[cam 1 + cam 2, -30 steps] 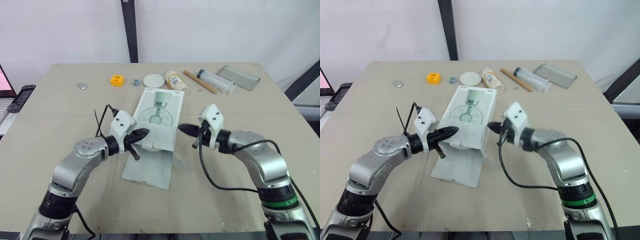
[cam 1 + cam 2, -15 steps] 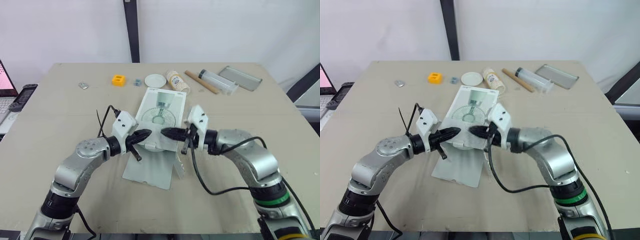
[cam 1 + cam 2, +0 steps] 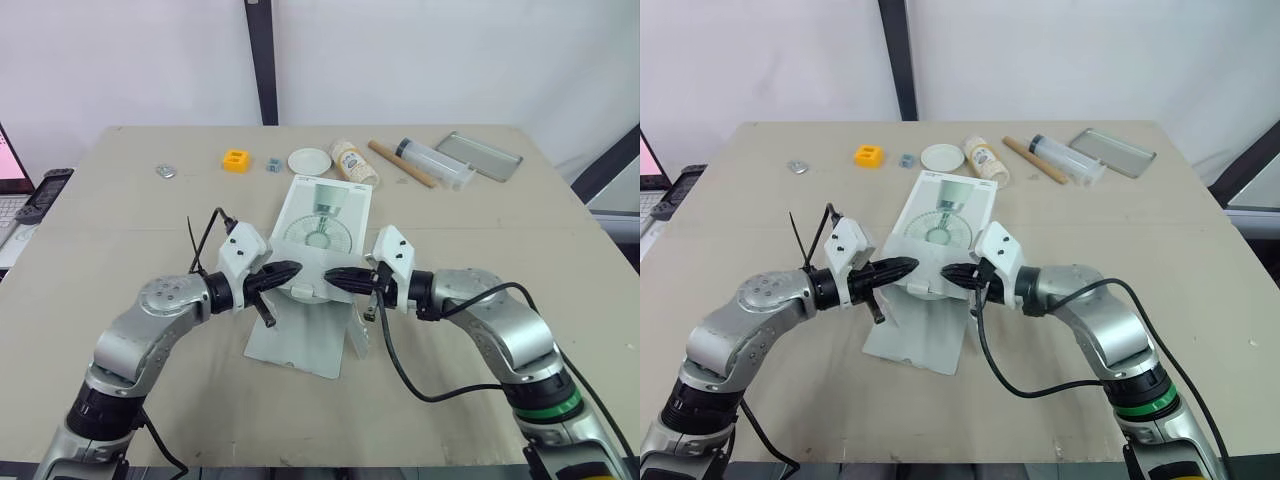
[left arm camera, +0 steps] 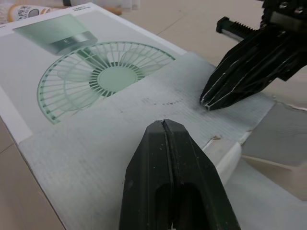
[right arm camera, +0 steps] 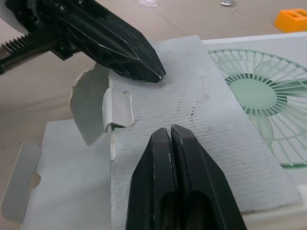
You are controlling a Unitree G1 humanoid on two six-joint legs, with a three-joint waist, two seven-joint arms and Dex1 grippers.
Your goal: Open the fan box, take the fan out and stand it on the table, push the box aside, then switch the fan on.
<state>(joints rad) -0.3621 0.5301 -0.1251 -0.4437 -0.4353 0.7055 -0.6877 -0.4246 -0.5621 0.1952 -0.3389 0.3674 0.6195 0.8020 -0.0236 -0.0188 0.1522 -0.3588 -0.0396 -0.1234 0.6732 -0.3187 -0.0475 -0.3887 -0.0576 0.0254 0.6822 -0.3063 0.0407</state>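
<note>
I see the fan box (image 3: 322, 232) lying flat mid-table (image 3: 120, 220), end flap folded out toward the robot. The left gripper (image 3: 293, 269) and right gripper (image 3: 332, 279) (2 fingers each, pressed together) face each other over its near end.

bare table (image 3: 490, 235) flanking fan box (image 3: 326, 215), bottle (image 3: 351, 160) close behind

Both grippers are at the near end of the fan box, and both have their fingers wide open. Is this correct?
No: both are shut. The wrist views show the left gripper and the right gripper closed tight at the near end of the box.
</note>
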